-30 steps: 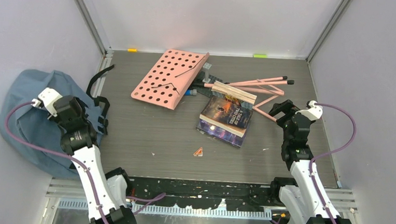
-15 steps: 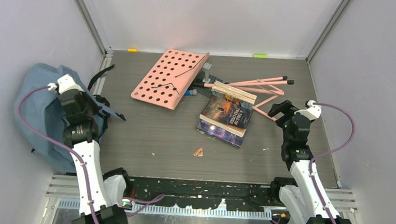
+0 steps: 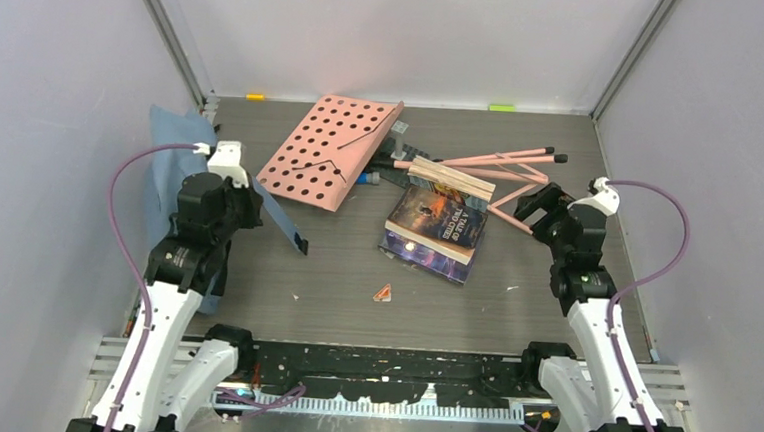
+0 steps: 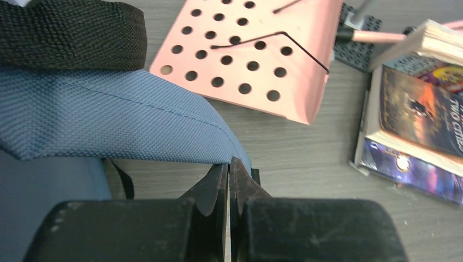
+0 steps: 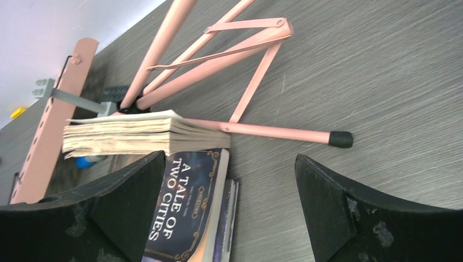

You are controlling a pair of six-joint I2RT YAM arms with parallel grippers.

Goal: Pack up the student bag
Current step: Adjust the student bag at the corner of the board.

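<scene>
Student bag [image 3: 176, 135] sat bunched at the left edge of the table [image 3: 334, 283], mostly off the surface against the left wall, behind the left arm. One blue-grey fold of it stretched out over the table toward the centre, ending in a dark tip. Black strap [image 4: 71, 34] lay on top of the fabric in the left wrist view.

Left gripper [image 4: 229, 166] had its fingers pressed together, clamped on the edge of that blue-grey fold, just in front of the pink perforated board [image 3: 330, 150]. Board lay tilted near the far-left part of the table, a thin black wire [image 4: 273, 41] running across its face.

Right gripper [image 5: 229, 154] hung near the right edge with fingers spread apart, holding nothing, aimed at the stack of books [image 3: 434, 231]. Stack was right of centre; the upper cover read "A Tale of Two Cities", and another book [image 5: 123, 134] with yellowed pages rested across its far end.

Pink folding legs [image 3: 509, 164] lay beyond the books toward the far-right corner, one black-capped leg [image 5: 284, 132] lying beside the stack. Black studded plate [image 4: 355, 48] lay between board and books.

Small orange scrap [image 3: 382, 293] lay near the front, apart from everything. Yellow piece [image 3: 255, 96] and green piece [image 3: 502, 107] sat along the far edge.
</scene>
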